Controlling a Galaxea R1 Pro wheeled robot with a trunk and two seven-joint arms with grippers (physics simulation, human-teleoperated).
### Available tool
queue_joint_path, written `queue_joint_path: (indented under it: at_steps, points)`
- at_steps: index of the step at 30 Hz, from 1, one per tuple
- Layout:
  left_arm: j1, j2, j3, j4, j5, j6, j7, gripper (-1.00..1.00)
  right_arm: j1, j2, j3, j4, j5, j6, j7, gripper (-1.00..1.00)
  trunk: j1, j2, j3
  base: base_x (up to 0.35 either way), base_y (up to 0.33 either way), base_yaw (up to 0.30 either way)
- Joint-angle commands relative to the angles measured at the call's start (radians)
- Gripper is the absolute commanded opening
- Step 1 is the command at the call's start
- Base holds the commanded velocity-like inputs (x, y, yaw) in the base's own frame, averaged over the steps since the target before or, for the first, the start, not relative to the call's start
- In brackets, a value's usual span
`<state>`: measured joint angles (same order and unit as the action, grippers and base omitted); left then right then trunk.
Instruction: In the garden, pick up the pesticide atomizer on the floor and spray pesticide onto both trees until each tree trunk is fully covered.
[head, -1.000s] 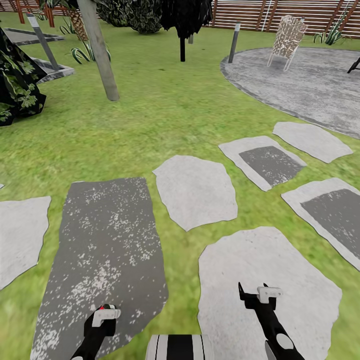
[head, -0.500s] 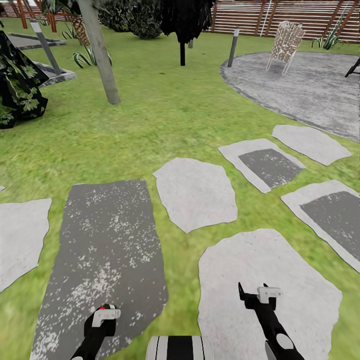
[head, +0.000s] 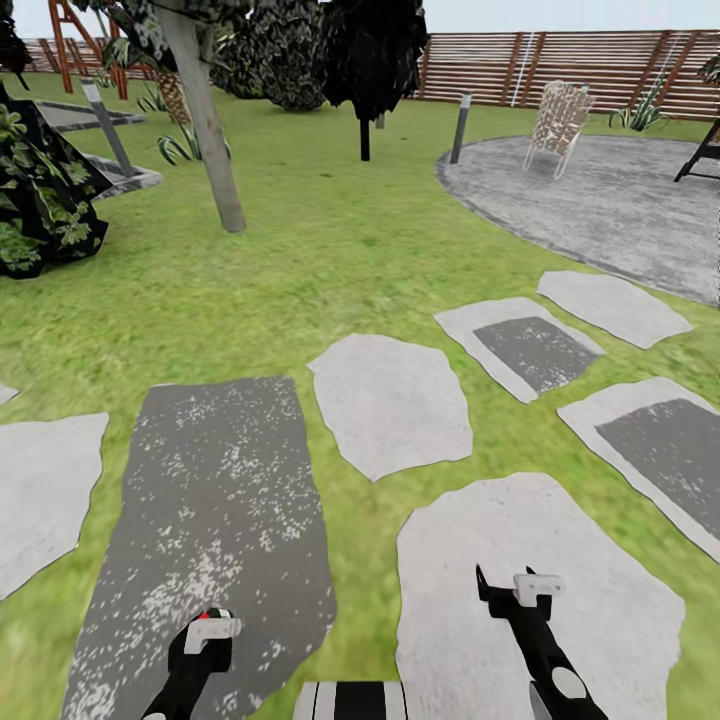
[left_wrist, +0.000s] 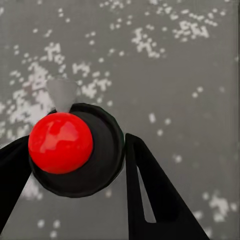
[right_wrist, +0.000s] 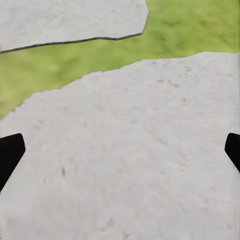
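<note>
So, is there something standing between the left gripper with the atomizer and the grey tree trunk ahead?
Nothing visible does. Between the left gripper, which holds the atomizer, and the tree trunk lie only flat things: the dark stepping stone and open grass. The dark leafy bush stands off to the side.

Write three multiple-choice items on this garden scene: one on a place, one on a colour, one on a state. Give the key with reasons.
1. Where does the thick grey tree trunk stand?
A. on the lawn, ahead to the left
B. on the round paved patch
C. against the fence

2. What colour is the ball-shaped top of the thing in the left end effector?
A. blue
B. red
C. yellow

3. How is the right end effector?
A. shut on a bottle
B. shut, empty
C. open, empty

Key: A, grass surrounds its foot; B, the left wrist view shows a red ball; C, its fingers stand wide apart over bare stone.
</note>
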<state>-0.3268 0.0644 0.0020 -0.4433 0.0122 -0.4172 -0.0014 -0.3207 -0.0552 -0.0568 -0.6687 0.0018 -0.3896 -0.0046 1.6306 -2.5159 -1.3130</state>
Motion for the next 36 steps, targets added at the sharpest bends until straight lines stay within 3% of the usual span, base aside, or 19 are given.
queue_joint_path:
  at_steps: [1,21,27,31,36]
  points:
    - [0.0,0.0,0.0,0.0,0.0,0.0,0.0,-1.0,0.0,0.0,0.0,0.0,0.0,0.0,0.0,1.0,0.0,0.0,0.004,0.0,0.0,0.0]
    - [0.011,0.002,0.0,0.001,-0.002,0.0,-0.002,-1.0,0.0,-0.002,0.001,0.051,0.001,-0.003,0.005,1.0,-0.009,0.005,0.087,0.0,0.0,0.0]
    - [0.013,0.04,0.001,0.004,0.001,0.002,0.004,-1.0,0.003,-0.006,0.001,0.055,0.004,-0.003,0.006,1.0,-0.012,0.006,0.12,0.0,0.0,0.0]
    - [0.039,0.046,0.003,0.011,0.001,0.003,0.006,-1.0,0.04,-0.008,0.0,0.054,0.003,-0.004,0.006,1.0,-0.014,0.007,0.141,0.0,0.0,0.0]
    - [0.073,0.047,0.039,0.008,0.002,0.001,0.003,-1.0,0.069,-0.008,0.0,0.055,0.004,-0.004,0.007,1.0,-0.016,0.008,0.163,0.0,0.0,0.0]
